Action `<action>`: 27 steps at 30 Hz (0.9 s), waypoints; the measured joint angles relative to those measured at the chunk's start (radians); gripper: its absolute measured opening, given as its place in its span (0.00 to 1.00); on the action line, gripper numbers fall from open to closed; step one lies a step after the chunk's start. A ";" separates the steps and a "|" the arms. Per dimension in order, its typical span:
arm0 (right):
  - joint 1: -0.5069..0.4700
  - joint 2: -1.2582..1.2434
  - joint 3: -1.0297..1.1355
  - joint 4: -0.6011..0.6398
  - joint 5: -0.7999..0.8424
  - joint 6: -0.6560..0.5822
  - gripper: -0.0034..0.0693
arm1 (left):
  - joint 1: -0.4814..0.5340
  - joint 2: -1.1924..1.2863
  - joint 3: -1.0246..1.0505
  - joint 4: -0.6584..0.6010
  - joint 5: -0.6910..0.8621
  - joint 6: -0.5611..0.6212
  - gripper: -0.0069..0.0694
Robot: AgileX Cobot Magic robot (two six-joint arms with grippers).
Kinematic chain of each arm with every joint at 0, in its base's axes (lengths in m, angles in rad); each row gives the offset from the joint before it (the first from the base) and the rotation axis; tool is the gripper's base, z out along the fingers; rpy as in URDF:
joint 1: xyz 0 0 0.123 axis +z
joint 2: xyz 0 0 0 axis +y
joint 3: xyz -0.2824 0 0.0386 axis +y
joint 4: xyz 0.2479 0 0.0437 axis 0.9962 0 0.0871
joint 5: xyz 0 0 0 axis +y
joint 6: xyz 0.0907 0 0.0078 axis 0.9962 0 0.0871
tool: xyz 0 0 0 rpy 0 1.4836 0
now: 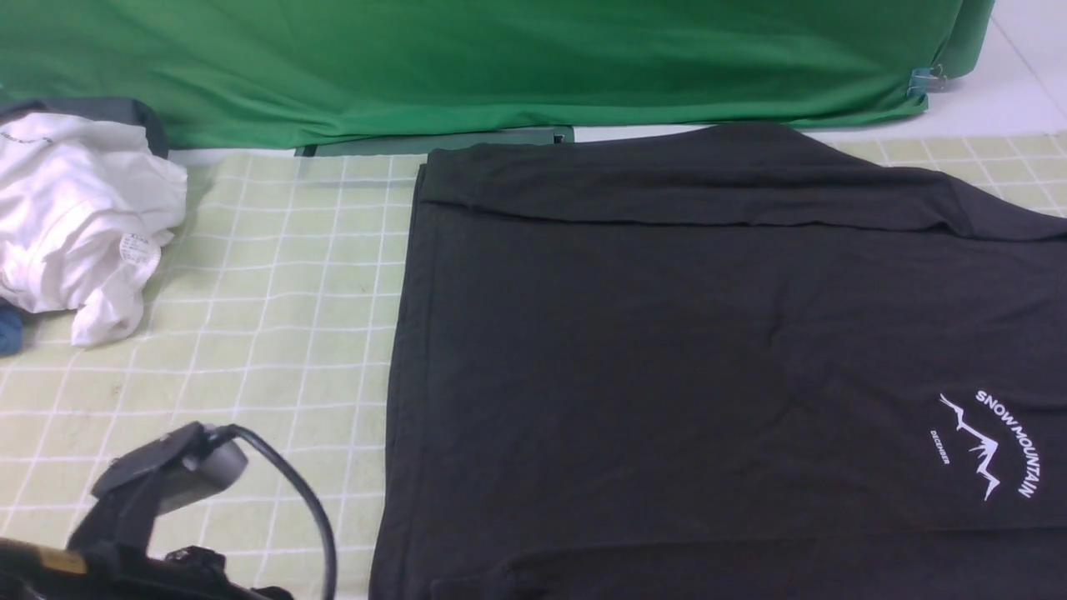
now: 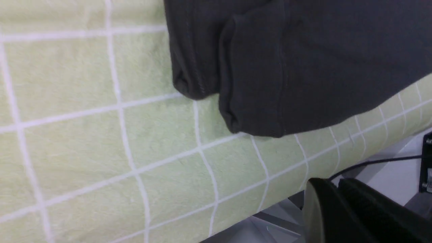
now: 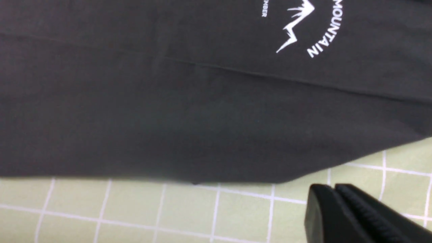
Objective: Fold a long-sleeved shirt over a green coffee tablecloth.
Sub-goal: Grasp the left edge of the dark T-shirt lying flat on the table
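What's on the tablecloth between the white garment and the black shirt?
Nothing: in the front view, only bare checked tablecloth lies between the white garment and the black shirt.

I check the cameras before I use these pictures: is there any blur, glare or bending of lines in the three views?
Front view: even light, the SNOW MOUNTAIN print is sharp, no strong glare. Left wrist view: the white grid lines of the checked tablecloth look curved, though folds may cause part of it. Right wrist view: the right hand looks soft.
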 joint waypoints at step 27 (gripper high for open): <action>0.000 0.000 0.002 0.001 -0.006 -0.001 0.21 | -0.509 0.683 -0.348 0.601 -0.273 -0.409 0.66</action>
